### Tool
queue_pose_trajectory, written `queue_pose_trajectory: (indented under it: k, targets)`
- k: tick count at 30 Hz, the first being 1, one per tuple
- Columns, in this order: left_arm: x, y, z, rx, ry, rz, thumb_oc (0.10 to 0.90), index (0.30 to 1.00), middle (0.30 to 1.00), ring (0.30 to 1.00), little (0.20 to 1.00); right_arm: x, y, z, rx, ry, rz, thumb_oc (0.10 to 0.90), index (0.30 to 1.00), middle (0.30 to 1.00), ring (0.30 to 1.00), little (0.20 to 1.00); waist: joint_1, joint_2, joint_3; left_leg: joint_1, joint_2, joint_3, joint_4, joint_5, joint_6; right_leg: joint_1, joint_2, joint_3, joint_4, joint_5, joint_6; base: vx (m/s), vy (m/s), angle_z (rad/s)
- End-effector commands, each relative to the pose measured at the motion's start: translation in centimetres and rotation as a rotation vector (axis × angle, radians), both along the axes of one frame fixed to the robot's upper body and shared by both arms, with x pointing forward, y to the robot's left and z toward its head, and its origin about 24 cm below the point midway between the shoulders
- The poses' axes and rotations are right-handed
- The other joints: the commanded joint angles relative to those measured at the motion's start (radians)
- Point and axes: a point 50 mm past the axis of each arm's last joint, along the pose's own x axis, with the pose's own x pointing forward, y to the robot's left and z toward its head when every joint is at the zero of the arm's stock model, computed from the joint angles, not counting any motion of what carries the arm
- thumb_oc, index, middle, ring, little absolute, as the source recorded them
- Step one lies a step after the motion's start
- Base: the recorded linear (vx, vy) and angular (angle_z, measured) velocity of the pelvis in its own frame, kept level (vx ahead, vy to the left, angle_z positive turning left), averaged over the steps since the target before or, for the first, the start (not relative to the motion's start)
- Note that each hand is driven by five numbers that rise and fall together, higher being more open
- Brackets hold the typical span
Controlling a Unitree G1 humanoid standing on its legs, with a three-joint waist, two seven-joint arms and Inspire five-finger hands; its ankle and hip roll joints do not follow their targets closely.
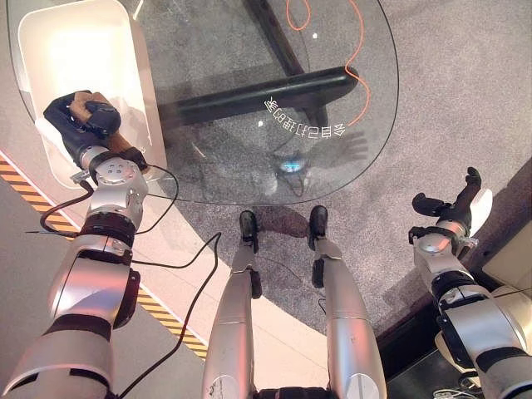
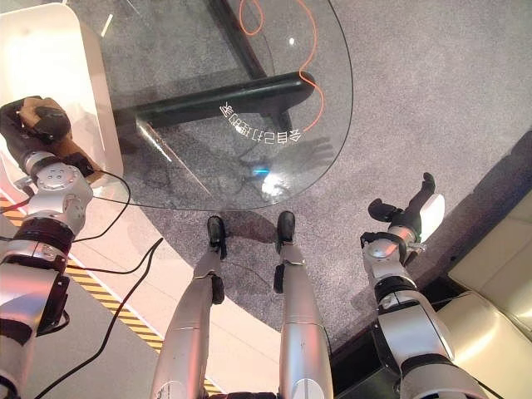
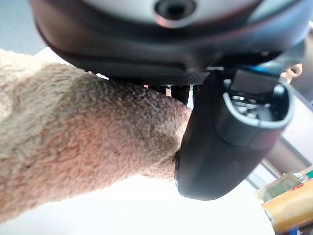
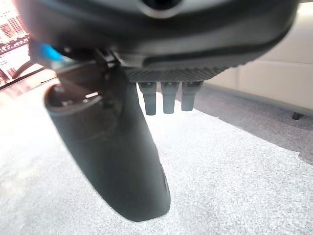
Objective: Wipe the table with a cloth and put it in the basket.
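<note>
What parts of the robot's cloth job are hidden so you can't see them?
- Most of the cloth: covered by the left hand in the left eye view.
- Basket: its far end is cut off by the picture's top edge.
- Right hand: the base of its fingers, hidden in the right wrist view by the hand's own bulk.

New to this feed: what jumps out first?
The left hand, curled round a tan fluffy cloth, sits over the white basket at the table's left end. Next is the round glass table ahead, with an orange cable showing through it. The right hand hangs open and idle over grey carpet.
</note>
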Motion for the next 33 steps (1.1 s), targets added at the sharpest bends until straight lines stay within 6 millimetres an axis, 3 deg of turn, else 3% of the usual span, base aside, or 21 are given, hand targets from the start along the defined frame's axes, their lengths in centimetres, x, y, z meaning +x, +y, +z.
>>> queue_pose_trajectory:
  k: [1, 20, 21, 22, 23, 24, 33]
  targets:
    - [-2.2, 4.37, 5.2, 0.098, -0.127, 0.15, 0.1, 0.3, 0.3, 0.3, 0.2, -1.41, -3.15, 1.04, -0.036, -0.048, -0.09, 0.8, 0.9, 0.9, 0.9, 0.9, 0.007, 0.018, -0.028, -0.004, -0.048, 0.021, 0.082, -0.089, 0.007, 0.022, 0.041, -0.044, 0.034, -0.086, 0.018, 0.0, 0.0, 0.0]
    - [-1.67, 4.68, 4.56, 0.12, 0.024, 0.078, 0.1, 0.3, 0.3, 0.3, 0.2, -1.42, -3.16, 1.18, -0.037, -0.063, -0.084, 0.8, 0.9, 0.9, 0.9, 0.9, -0.002, 0.006, -0.028, -0.032, -0.046, 0.02, 0.088, -0.084, 0.009, 0.0, 0.052, -0.033, 0.031, -0.074, 0.019, 0.0, 0.0, 0.0]
    - [-1.67, 4.71, 4.58, 0.117, 0.028, 0.08, 0.144, 0.338, 0.338, 0.338, 0.244, -1.41, -3.15, 1.19, -0.037, -0.064, -0.083, 0.8, 0.9, 0.9, 0.9, 0.9, -0.002, 0.004, -0.028, -0.033, -0.045, 0.02, 0.089, -0.085, 0.01, -0.001, 0.052, -0.033, 0.031, -0.074, 0.019, 0.0, 0.0, 0.0]
    - [-1.66, 4.72, 4.58, 0.117, 0.032, 0.081, 0.27, 0.446, 0.446, 0.446, 0.37, -1.38, -3.09, 1.18, -0.036, -0.065, -0.082, 0.8, 0.9, 0.9, 0.9, 0.9, -0.003, 0.003, -0.028, -0.034, -0.045, 0.02, 0.091, -0.085, 0.01, -0.002, 0.052, -0.032, 0.031, -0.073, 0.019, 0.0, 0.0, 0.0]
    - [-1.66, 4.78, 4.58, 0.117, 0.041, 0.082, 0.748, 0.855, 0.855, 0.855, 0.848, -1.34, -3.02, 1.19, -0.036, -0.065, -0.08, 0.8, 0.9, 0.9, 0.9, 0.9, -0.004, 0.001, -0.028, -0.037, -0.044, 0.02, 0.093, -0.085, 0.01, -0.003, 0.053, -0.032, 0.031, -0.072, 0.019, 0.0, 0.0, 0.0]
    - [-1.67, 4.85, 4.58, 0.117, 0.048, 0.083, 0.8, 0.9, 0.9, 0.9, 0.9, -1.32, -3.02, 1.21, -0.035, -0.065, -0.08, 0.8, 0.9, 0.9, 0.9, 0.9, -0.005, 0.0, -0.028, -0.038, -0.044, 0.02, 0.094, -0.085, 0.011, -0.004, 0.053, -0.031, 0.031, -0.071, 0.019, 0.0, 0.0, 0.0]
    - [-1.62, 4.62, 5.3, 0.116, 0.015, 0.1, 0.8, 0.9, 0.9, 0.9, 0.9, -1.24, -2.8, 1.12, -0.027, -0.066, -0.073, 0.8, 0.9, 0.9, 0.9, 0.9, -0.009, -0.007, -0.028, -0.04, -0.045, 0.015, 0.098, -0.086, 0.011, -0.006, 0.057, -0.026, 0.029, -0.067, 0.017, 0.0, -0.006, 0.01]
